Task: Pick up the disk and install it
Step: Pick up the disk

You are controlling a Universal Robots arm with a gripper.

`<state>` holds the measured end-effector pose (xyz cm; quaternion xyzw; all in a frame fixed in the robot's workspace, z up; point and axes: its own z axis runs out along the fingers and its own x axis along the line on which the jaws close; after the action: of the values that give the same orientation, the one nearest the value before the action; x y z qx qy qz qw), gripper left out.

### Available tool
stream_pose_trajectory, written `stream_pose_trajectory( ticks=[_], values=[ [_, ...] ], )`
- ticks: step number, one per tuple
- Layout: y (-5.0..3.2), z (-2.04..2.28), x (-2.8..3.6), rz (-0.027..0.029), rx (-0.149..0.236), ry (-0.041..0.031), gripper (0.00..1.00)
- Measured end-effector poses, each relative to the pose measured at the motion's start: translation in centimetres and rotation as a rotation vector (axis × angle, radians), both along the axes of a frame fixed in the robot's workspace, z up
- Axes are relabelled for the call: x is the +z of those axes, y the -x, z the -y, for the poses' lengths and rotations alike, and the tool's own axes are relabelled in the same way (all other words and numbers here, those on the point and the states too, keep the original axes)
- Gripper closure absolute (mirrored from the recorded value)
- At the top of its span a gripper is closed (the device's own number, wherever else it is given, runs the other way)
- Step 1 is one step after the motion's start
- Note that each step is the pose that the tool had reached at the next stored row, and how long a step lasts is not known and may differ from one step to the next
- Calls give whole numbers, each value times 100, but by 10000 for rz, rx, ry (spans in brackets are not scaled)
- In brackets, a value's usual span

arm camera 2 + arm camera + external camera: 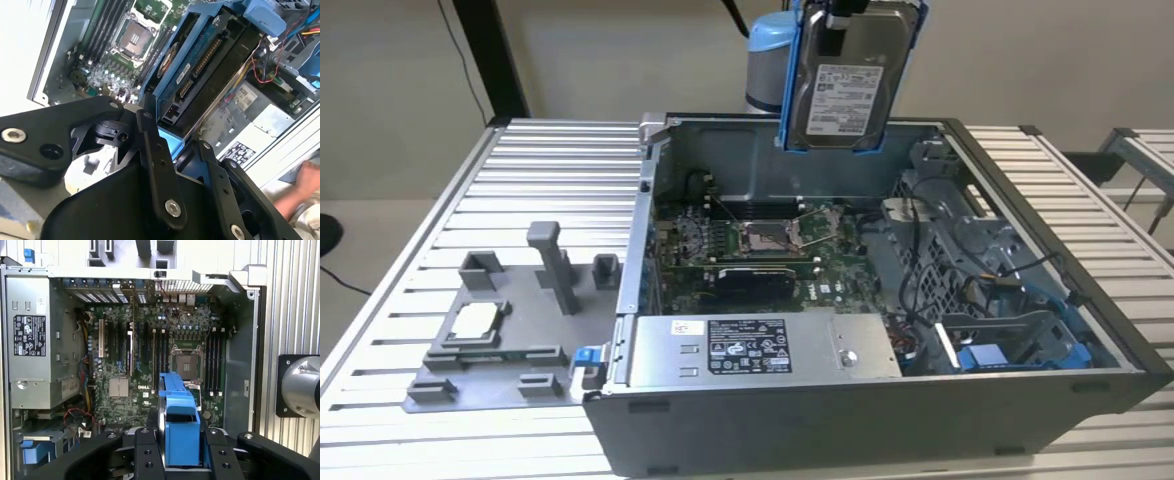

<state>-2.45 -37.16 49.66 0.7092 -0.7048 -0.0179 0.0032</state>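
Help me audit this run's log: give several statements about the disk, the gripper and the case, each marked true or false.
1. The gripper is shut on the disk. True.
2. The disk lies flat in a drive bay. False: it hangs upright above the open computer case.
3. The power supply sits inside the case. True.
4. A cooler covers the CPU socket. False: the socket is uncovered.
5. A grey fixture stands at the exterior view's left of the case. True.
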Motion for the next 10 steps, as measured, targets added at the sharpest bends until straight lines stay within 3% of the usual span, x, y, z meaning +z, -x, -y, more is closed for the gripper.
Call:
stream_pose_trajectory(
  ticks=[10],
  values=[
    [-17, 2, 0, 0, 1, 0, 100]
  ],
)
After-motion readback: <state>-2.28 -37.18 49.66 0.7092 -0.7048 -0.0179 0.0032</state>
